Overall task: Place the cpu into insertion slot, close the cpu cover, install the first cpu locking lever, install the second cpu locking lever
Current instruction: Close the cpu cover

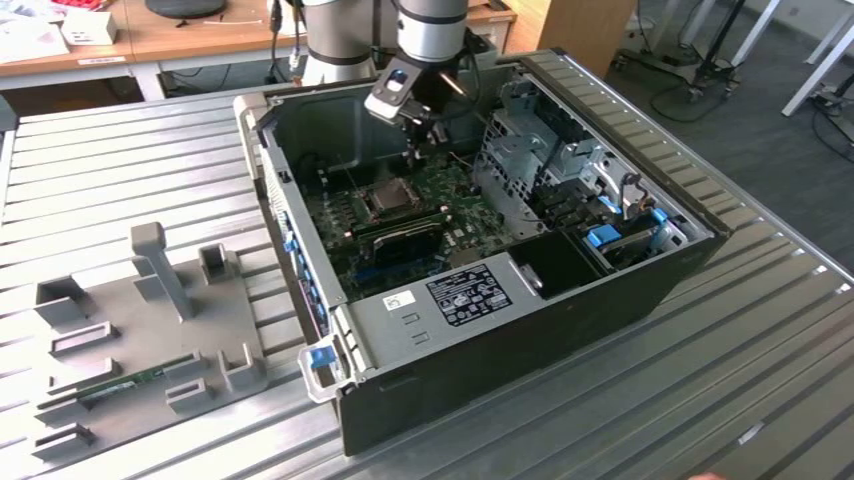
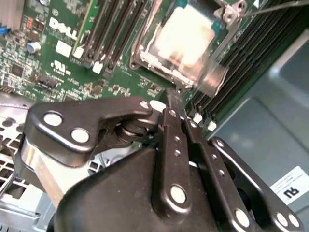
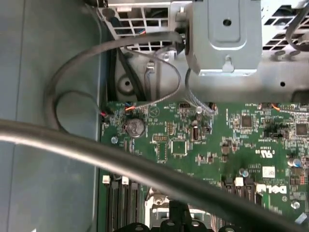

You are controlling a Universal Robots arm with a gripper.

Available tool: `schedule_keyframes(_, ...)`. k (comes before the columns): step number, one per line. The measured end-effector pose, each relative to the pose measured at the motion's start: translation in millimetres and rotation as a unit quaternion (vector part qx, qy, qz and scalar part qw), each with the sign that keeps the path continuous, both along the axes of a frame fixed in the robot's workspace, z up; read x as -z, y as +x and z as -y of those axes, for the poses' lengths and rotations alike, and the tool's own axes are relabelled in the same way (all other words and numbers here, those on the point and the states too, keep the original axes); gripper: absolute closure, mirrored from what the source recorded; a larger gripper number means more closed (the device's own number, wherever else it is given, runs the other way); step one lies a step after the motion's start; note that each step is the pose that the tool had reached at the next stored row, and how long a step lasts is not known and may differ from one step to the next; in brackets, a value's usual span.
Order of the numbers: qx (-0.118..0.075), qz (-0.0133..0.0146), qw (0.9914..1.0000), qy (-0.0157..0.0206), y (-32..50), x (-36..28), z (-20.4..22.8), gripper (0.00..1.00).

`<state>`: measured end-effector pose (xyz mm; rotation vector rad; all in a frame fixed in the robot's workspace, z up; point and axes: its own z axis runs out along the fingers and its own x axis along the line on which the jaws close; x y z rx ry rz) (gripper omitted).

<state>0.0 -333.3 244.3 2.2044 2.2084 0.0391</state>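
The cpu (image 2: 186,38), its silver top glaring, lies in the insertion slot (image 1: 391,199) of the green motherboard inside the open computer case. The cpu cover (image 2: 212,79) lies flat over it as a thin metal frame, its tongue pointing toward my fingers. A thin wire locking lever (image 2: 275,6) runs past the socket's far corner. My gripper (image 2: 175,99) is shut with nothing between its fingers. Its tip hovers just off the cover's tongue edge. In the exterior view the gripper (image 1: 418,135) hangs just behind the socket.
Black memory slots (image 2: 116,29) flank the socket on both sides. A metal drive cage (image 1: 534,150) and the case walls (image 1: 287,200) close in around the arm. Loose cables (image 3: 120,63) loop over the board's edge. A grey fixture tray (image 1: 147,320) lies outside, at the exterior view's left.
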Motion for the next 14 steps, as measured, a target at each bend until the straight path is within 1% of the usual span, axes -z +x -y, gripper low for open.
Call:
schedule_keyframes(4, 0.000, 0.0000, 1.00000, 0.0001, -6.0, 0.9, -0.4, 0.90)
schedule_keyframes(11, 0.000, 0.0000, 1.00000, 0.0000, -20.8, 3.2, -1.1, 0.90)
schedule_keyframes(14, 0.000, -0.0001, 1.00000, 0.0000, -23.6, 3.8, -1.1, 0.90)
